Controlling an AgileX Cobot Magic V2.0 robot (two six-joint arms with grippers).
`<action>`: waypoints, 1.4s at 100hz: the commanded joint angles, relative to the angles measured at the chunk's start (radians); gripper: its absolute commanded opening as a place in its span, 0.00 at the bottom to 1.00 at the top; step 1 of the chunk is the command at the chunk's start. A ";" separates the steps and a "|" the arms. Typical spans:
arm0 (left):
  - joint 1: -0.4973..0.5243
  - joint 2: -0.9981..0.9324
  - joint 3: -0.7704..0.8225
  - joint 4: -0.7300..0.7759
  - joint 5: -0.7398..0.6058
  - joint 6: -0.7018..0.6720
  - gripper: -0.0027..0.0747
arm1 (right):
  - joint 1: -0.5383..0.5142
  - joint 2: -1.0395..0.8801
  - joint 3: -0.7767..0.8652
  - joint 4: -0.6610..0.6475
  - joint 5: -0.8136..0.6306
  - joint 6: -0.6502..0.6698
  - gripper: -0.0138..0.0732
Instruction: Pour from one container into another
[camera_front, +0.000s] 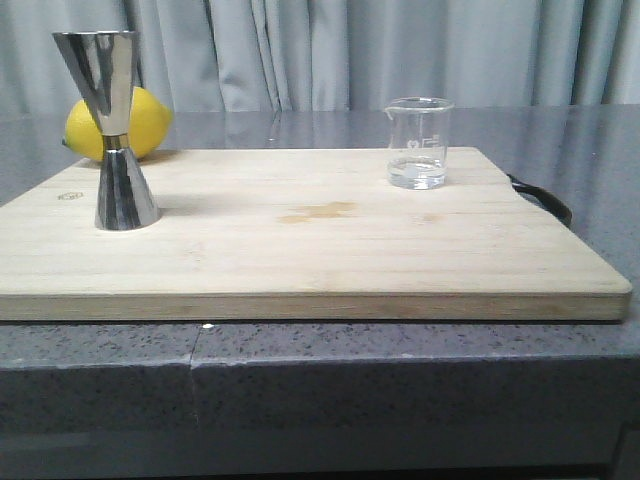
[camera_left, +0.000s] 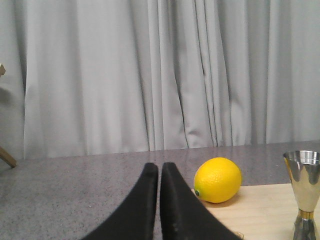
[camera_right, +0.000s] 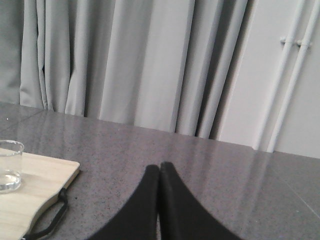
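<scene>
Resting on a grey speckled counter (camera_front: 400, 345) before grey curtains (camera_front: 330, 50): one wooden board (camera_front: 300, 250), one jigger (camera_front: 118, 130), one beaker (camera_front: 418, 143), one lemon (camera_front: 150, 120). Left gripper (camera_left: 159, 167) and right gripper (camera_right: 159, 167) are seen clenched, empty.

A wooden cutting board (camera_front: 300, 240) has a wide bare middle. At its nine o'clock edge stands a tall steel jigger (camera_front: 112, 128), with a lemon (camera_front: 120, 123) just behind it at eleven o'clock. A glass beaker (camera_front: 418, 142) stands alone at two o'clock, open countertop (camera_right: 200, 160) beyond it.
</scene>
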 joint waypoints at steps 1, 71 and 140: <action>0.003 -0.017 -0.015 -0.008 -0.125 0.003 0.01 | -0.005 -0.008 -0.012 -0.002 -0.055 -0.010 0.08; 0.003 -0.017 0.027 -0.027 -0.062 0.003 0.01 | -0.005 -0.008 0.017 0.003 -0.005 -0.010 0.08; 0.004 -0.017 0.138 0.150 0.039 0.003 0.01 | -0.005 -0.008 0.017 0.003 -0.005 -0.010 0.08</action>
